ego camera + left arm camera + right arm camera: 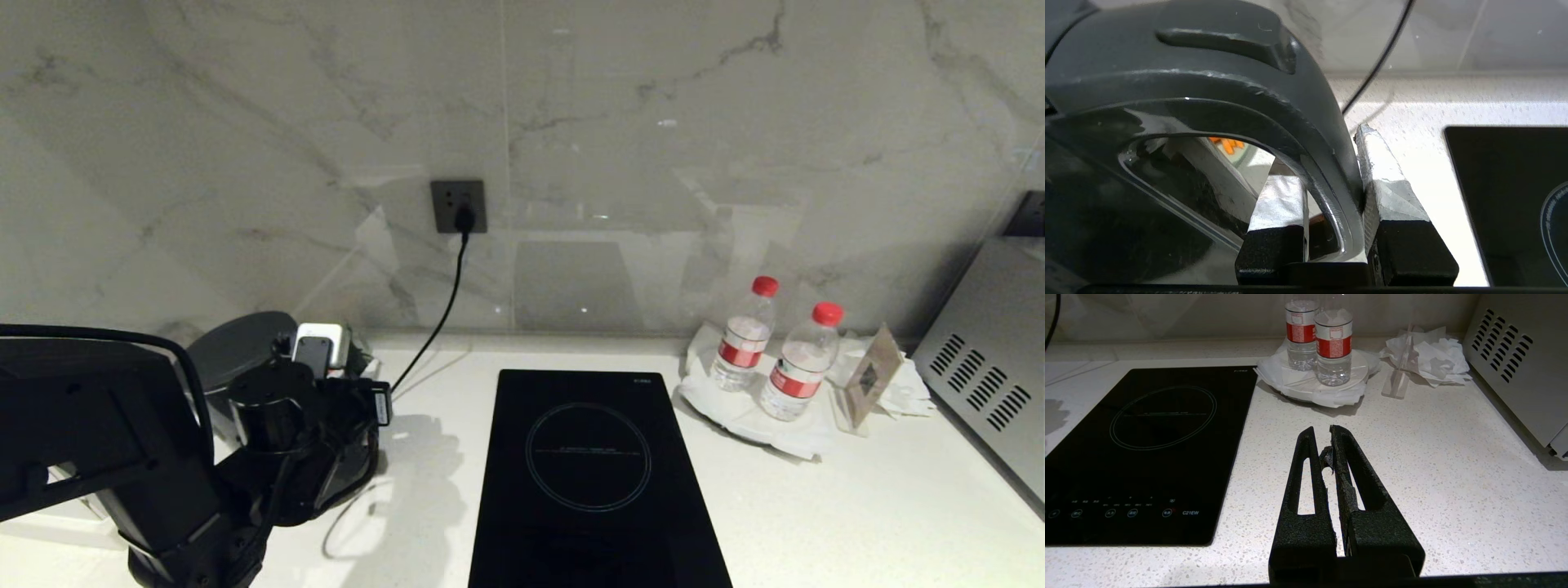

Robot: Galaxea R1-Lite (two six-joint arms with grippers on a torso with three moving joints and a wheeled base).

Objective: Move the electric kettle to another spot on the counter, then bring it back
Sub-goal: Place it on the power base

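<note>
The electric kettle [235,346] is being carried over the left of the counter [824,506]. Only its dark flat lid shows above my left arm [269,441]. In the left wrist view its glossy black body [1106,228] and big loop handle [1327,134] fill the frame. My left gripper [1327,163] is shut on that handle, one taped finger [1282,200] inside the loop and the other outside. My right gripper [1322,430] hangs shut and empty over bare counter [1445,465].
A black induction hob [588,474] lies just right of the kettle. A cord [441,318] runs down from a wall socket [459,206]. Two water bottles [747,331] stand on a plate at the back right, beside a metal appliance [988,359].
</note>
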